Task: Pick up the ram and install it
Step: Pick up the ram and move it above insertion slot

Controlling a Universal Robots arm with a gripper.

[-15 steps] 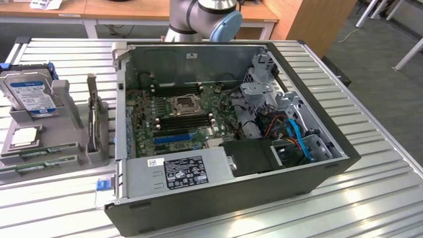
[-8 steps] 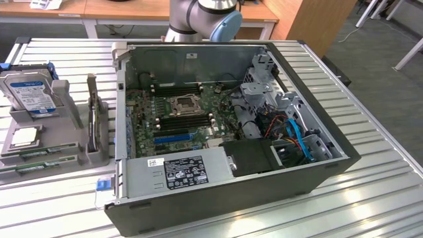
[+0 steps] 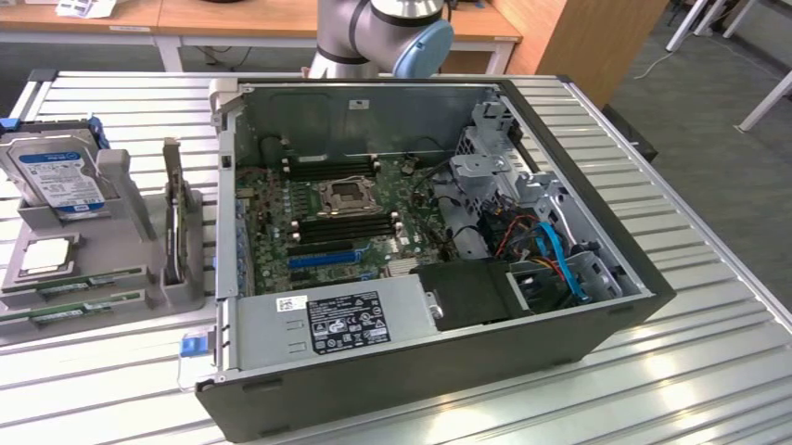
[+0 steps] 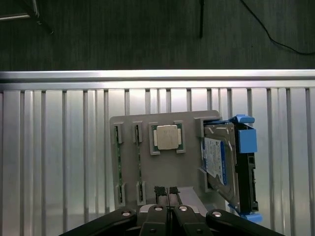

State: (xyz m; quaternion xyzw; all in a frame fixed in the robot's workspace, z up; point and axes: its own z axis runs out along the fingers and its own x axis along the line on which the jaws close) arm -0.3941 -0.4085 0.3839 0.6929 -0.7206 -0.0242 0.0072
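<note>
**RAM: TWO STICKS, RACKED IN GREY HOLDER**

Item: ram (image 4: 118, 168). It is a long, narrow, thin green board stick. It stands on its long edge in a slot of the grey holder (image 4: 167, 167), with each end caught in a small grey bracket. A second stick (image 4: 139, 167) of the same look stands parallel, just beside it, on the side toward the holder's middle.

Location: both sticks are at the end of the holder farthest from the hard drive (image 4: 219, 162), which is propped in a blue caddy at the opposite end. A CPU (image 4: 166, 136) lies flat in the holder between the sticks and the drive.

Hand (image 4: 166, 191): the two black fingertips are pressed together, fully closed, with nothing held. It hangs over the holder's rim, between the second stick and the hard drive, and touches neither stick.

Arm (image 3: 377, 32): a grey joint with a pale-blue cap rises beyond the open computer case (image 3: 594, 306). The case stands just beside the holder on the slatted metal table (image 3: 718, 371).
</note>
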